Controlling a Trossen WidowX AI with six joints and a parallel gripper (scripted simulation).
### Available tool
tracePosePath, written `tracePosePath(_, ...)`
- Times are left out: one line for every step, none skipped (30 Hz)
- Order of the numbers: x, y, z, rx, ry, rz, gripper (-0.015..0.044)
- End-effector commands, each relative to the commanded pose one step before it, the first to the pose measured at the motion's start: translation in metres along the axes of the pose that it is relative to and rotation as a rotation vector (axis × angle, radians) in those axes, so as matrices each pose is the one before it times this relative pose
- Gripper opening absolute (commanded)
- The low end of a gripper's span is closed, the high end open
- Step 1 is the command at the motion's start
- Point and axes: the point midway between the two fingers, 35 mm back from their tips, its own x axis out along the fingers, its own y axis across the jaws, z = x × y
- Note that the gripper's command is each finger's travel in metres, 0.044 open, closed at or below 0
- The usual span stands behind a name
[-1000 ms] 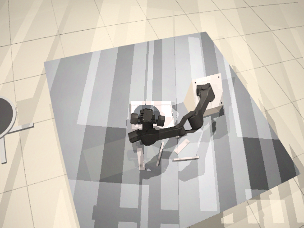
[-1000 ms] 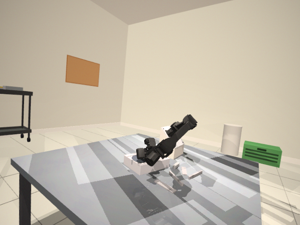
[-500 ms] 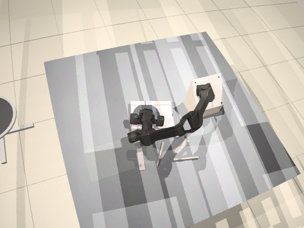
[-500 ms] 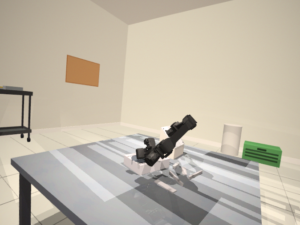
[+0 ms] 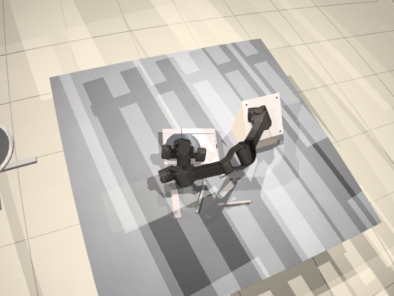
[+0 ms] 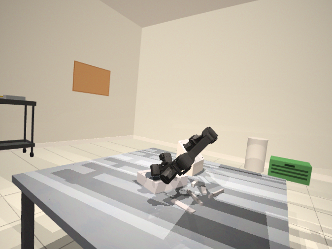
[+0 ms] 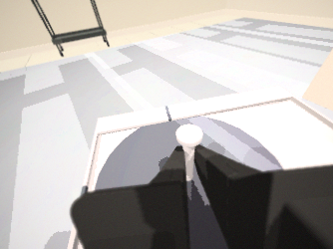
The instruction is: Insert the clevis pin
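My gripper is shut on the steel clevis pin, holding its shank just below the round head. The pin is head up and roughly upright over the disc. The wide grey disc lies inside the pale rimmed tray, toward the tray's left side in the top view. The fingers cover the disc's centre hole and the tray's pin hole, so I cannot tell whether the tip is in either hole. The top and exterior views hide the pin.
Several pale bars lie on the table beside the tray. The arm's pale base block stands to the tray's right in the top view. The forearm passes low near the tray's near edge.
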Motion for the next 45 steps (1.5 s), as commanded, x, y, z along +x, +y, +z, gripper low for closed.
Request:
tracePosePath(0.00007, -0.00005, 0.00006, 0.0000, -0.00013, -0.00028, 0.0000)
tracePosePath(0.00000, 0.00000, 0.00000, 0.0000, 0.00000, 0.00000, 0.0000)
tracePosePath(0.00000, 0.00000, 0.00000, 0.0000, 0.00000, 0.00000, 0.0000)
tracePosePath(0.00000, 0.00000, 0.00000, 0.0000, 0.00000, 0.00000, 0.0000)
tracePosePath(0.00007, 0.00006, -0.00018, -0.0003, 0.00007, 0.00025, 0.0000)
tracePosePath(0.00002, 0.00012, -0.00025, -0.0004, 0.00009, 0.00031, 0.0000)
tracePosePath(0.00003, 0.00021, -0.00041, -0.0007, 0.00015, 0.00052, 0.0000)
tracePosePath(-0.00009, 0.00021, -0.00038, -0.0005, 0.00012, 0.00038, 0.0000)
tracePosePath(0.00012, -0.00002, -0.00010, -0.0002, 0.00003, 0.00012, 0.0000)
tracePosePath(0.00019, 0.00000, -0.00018, -0.0002, 0.00004, 0.00014, 0.0000)
tracePosePath(0.00029, 0.00004, -0.00036, -0.0003, 0.00006, 0.00018, 0.0000)
tracePosePath(0.00018, 0.00004, -0.00024, -0.0001, 0.00002, 0.00006, 0.0000)
tracePosePath(0.00015, 0.00007, -0.00018, 0.0000, 0.00001, 0.00002, 0.0000)
tracePosePath(0.00015, 0.00006, -0.00008, 0.0000, 0.00000, 0.00000, 0.0000)
tracePosePath(0.00014, 0.00001, -0.00004, 0.0000, 0.00000, 0.00000, 0.0000)
tracePosePath(0.00016, 0.00005, -0.00014, 0.0000, 0.00000, 0.00000, 0.0000)
tracePosePath(0.00018, 0.00004, -0.00027, 0.0000, 0.00001, -0.00001, 0.0000)
tracePosePath(0.00018, 0.00002, -0.00029, 0.0000, 0.00001, -0.00001, 0.0000)
tracePosePath(0.00014, 0.00003, -0.00023, 0.0000, 0.00001, -0.00001, 0.0000)
tracePosePath(0.00010, 0.00001, -0.00018, 0.0000, 0.00000, -0.00001, 0.0000)
tracePosePath(0.00010, 0.00001, -0.00017, 0.0000, 0.00000, 0.00000, 0.0000)
tracePosePath(0.00010, 0.00000, -0.00020, 0.0000, 0.00001, -0.00001, 0.0000)
tracePosePath(0.00010, 0.00000, -0.00023, 0.0000, 0.00001, -0.00001, 0.0000)
tracePosePath(-0.00064, -0.00030, 0.00088, -0.0023, -0.00152, 0.00053, 0.0000)
tracePosePath(0.00000, 0.00000, 0.00000, 0.0000, 0.00000, 0.00000, 0.0000)
tracePosePath(0.00000, 0.00000, 0.00000, 0.0000, 0.00000, 0.00000, 0.0000)
tracePosePath(0.00000, 0.00000, 0.00000, 0.0000, 0.00000, 0.00000, 0.0000)
tracePosePath(0.00000, 0.00000, 0.00000, 0.0000, 0.00000, 0.00000, 0.0000)
tracePosePath(0.00000, 0.00000, 0.00000, 0.0000, 0.00000, 0.00000, 0.0000)
tracePosePath(0.00000, 0.00000, 0.00000, 0.0000, 0.00000, 0.00000, 0.0000)
tracePosePath(0.00000, 0.00000, 0.00000, 0.0000, 0.00000, 0.00000, 0.0000)
tracePosePath(0.00000, 0.00000, 0.00000, 0.0000, 0.00000, 0.00000, 0.0000)
tracePosePath(0.00000, 0.00000, 0.00000, 0.0000, 0.00000, 0.00000, 0.0000)
tracePosePath(0.00008, 0.00000, -0.00016, 0.0001, 0.00005, -0.00002, 0.0000)
tracePosePath(0.00016, -0.00001, -0.00034, 0.0001, 0.00011, -0.00005, 0.0000)
tracePosePath(0.00021, -0.00001, -0.00046, 0.0002, 0.00015, -0.00006, 0.0000)
tracePosePath(0.00028, -0.00002, -0.00059, 0.0003, 0.00020, -0.00008, 0.0000)
tracePosePath(0.00036, -0.00003, -0.00076, 0.0003, 0.00025, -0.00011, 0.0000)
tracePosePath(0.00035, -0.00003, -0.00074, 0.0003, 0.00024, -0.00010, 0.0000)
tracePosePath(0.00035, -0.00003, -0.00075, 0.0003, 0.00024, -0.00011, 0.0000)
tracePosePath(0.00030, -0.00003, -0.00064, 0.0003, 0.00021, -0.00009, 0.0000)
tracePosePath(0.00019, -0.00002, -0.00041, 0.0002, 0.00013, -0.00006, 0.0000)
tracePosePath(0.00007, -0.00001, -0.00014, 0.0001, 0.00004, -0.00002, 0.0000)
tracePosePath(0.00000, 0.00000, 0.00000, 0.0000, 0.00000, 0.00000, 0.0000)
tracePosePath(0.00000, 0.00000, 0.00000, 0.0000, 0.00000, 0.00000, 0.0000)
